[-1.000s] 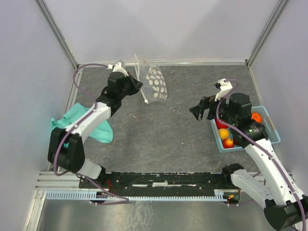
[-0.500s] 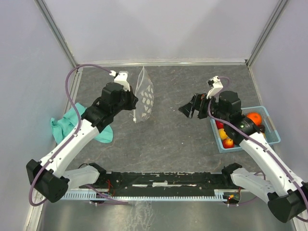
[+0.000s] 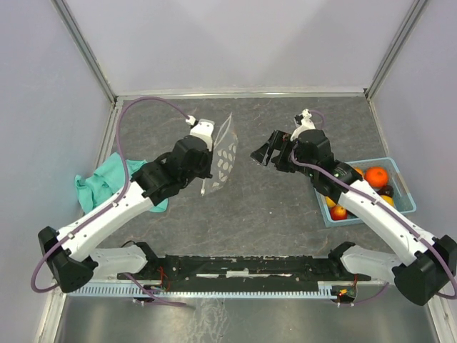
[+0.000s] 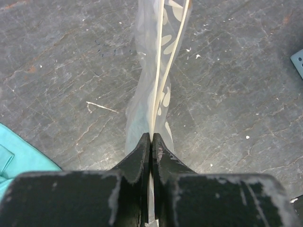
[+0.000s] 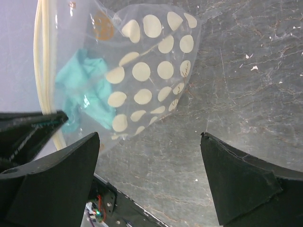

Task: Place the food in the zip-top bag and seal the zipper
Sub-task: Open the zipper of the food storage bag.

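Note:
The zip-top bag (image 3: 223, 153) is clear with white dots and hangs in the air above the table's middle. My left gripper (image 3: 211, 161) is shut on the bag's zipper edge. In the left wrist view the gripper (image 4: 151, 137) pinches the whitish zipper (image 4: 160, 71), and the bag (image 4: 142, 94) hangs away from it, twisted. My right gripper (image 3: 265, 151) stands open just right of the bag, touching nothing. In the right wrist view the open gripper (image 5: 149, 137) faces the bag (image 5: 151, 71), whose zipper (image 5: 41, 61) runs down its left side. The food (image 3: 376, 176) lies in the blue basket.
The blue plastic basket (image 3: 407, 204) sits at the right edge under my right arm, holding orange, red, yellow and dark fruits. A teal cloth (image 3: 96, 186) lies crumpled at the left, under my left arm. The walls stand close on three sides.
My left arm has carried the bag closer to me. My right gripper has moved left, away from the basket and up to the bag.

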Controlling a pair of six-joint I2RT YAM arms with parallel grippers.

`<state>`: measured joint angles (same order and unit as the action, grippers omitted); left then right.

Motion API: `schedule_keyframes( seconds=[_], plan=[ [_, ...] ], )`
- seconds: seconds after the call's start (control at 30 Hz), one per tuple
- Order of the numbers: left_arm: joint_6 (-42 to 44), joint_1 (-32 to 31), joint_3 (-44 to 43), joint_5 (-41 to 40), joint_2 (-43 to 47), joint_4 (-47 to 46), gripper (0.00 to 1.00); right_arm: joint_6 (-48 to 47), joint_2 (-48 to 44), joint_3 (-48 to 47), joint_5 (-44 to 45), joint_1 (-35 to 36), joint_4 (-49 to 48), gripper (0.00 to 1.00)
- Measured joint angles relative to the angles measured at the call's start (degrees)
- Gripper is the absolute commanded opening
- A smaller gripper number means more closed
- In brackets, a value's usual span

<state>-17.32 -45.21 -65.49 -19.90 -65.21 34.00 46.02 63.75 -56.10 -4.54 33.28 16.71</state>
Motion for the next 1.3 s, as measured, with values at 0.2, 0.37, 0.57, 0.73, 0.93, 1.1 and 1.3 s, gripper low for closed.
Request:
schedule_keyframes(
  seconds=[0.2, 0.37, 0.57, 0.73, 0.93, 1.1, 1.3],
  plan=[
    [0.0, -8.0, -4.7, -8.1, -4.9, 1.9, 0.03, 4.3, 2.9, -3.0, 4.7, 1.8, 0.0, 0.89],
    [0.0, -12.2, -7.6, -13.3, -9.0, 3.6, 0.03, 7.3, 4.0, -5.4, 7.6, 2.2, -0.9, 0.88],
    [0.0, -15.3, -9.3, -17.3, -11.9, 4.4, 0.03, 9.8, 6.0, -7.4, 9.7, 2.2, -1.7, 0.84],
    [0.0, -16.8, -10.2, -18.9, -13.2, 4.7, 0.03, 12.0, 7.5, -8.2, 11.1, 2.2, -1.6, 0.81],
    [0.1, -17.3, -10.6, -19.1, -14.1, 4.9, 0.03, 13.6, 7.6, -8.2, 11.3, 2.2, -1.9, 0.73],
    [0.1, -17.4, -10.6, -19.1, -14.3, 4.9, 0.03, 15.1, 8.1, -8.1, 11.3, 2.2, -1.8, 0.67],
    [0.1, -17.7, -10.6, -19.1, -14.9, 4.9, 0.03, 16.8, 8.1, -5.7, 11.3, 2.2, -2.1, 0.60]
  ],
)
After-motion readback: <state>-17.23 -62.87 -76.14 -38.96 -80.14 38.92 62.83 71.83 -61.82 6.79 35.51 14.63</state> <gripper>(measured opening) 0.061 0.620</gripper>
